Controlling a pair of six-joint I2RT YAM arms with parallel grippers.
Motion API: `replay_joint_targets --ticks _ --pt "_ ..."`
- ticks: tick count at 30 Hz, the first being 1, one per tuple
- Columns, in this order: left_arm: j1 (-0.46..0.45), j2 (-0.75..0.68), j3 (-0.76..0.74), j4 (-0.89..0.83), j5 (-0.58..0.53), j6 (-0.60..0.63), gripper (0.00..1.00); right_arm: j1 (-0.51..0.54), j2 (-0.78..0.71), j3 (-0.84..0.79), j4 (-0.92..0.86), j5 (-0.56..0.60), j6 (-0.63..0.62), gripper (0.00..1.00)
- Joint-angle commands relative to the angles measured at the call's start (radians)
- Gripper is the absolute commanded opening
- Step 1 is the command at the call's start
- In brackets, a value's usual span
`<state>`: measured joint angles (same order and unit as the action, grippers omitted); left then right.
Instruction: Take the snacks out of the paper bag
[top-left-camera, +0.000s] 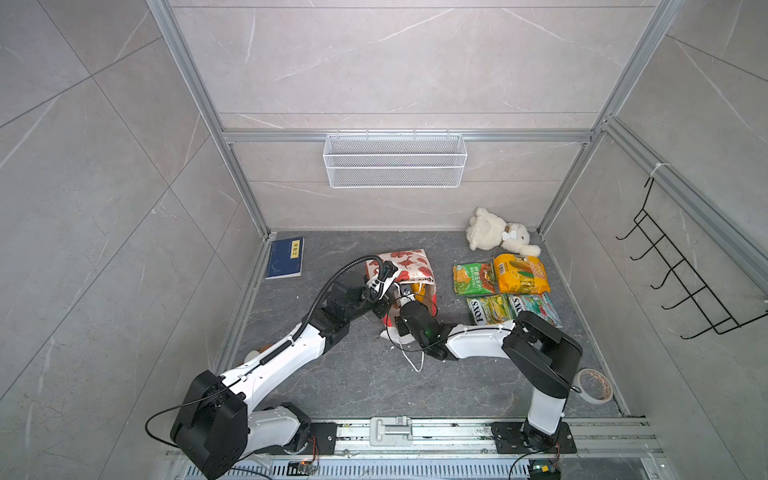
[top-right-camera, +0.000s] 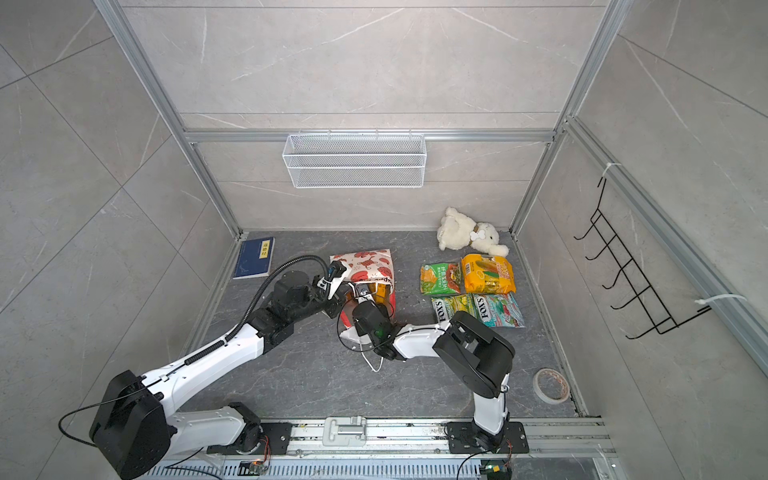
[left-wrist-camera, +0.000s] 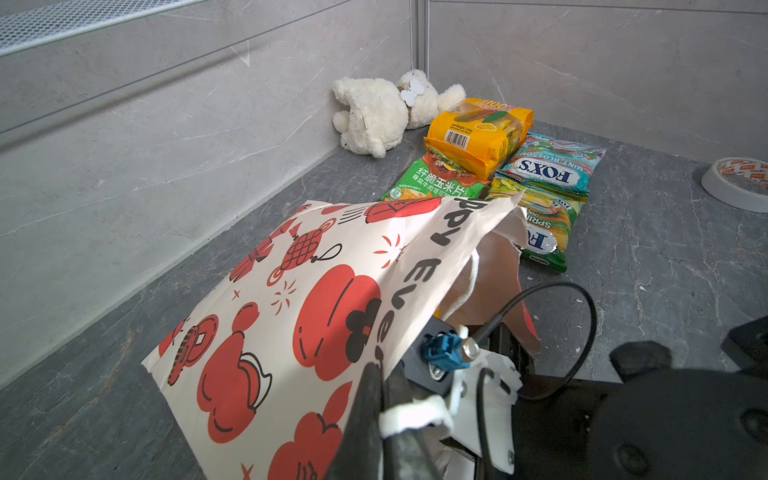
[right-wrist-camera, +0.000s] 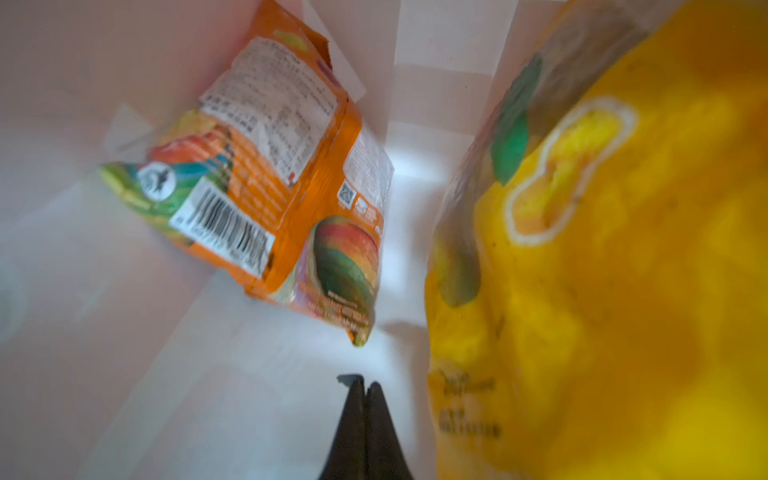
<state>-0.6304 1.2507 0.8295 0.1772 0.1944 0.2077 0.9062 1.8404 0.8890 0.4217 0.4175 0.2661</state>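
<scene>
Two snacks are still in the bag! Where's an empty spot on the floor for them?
Bare floor: between the blue book and the paper bag, and in front between the left arm and right arm. Crowded: right rear, four snack packets by the plush toy.

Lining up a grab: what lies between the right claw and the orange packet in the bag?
Nothing but bare paper bag wall, in the right wrist view, from right claw to orange packet.
</scene>
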Motion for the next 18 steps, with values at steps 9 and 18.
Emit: replay_joint_targets --ticks 9,18 --pt "-0.006 0.008 0.017 0.064 0.008 -0.024 0.00 0.009 -0.146 -0.132 0.084 -0.116 0.005 0.00" --pt "-0.006 -0.007 0.012 0.064 0.023 -0.023 0.00 0.010 -0.112 -0.171 0.203 -0.191 -0.053 0.13"
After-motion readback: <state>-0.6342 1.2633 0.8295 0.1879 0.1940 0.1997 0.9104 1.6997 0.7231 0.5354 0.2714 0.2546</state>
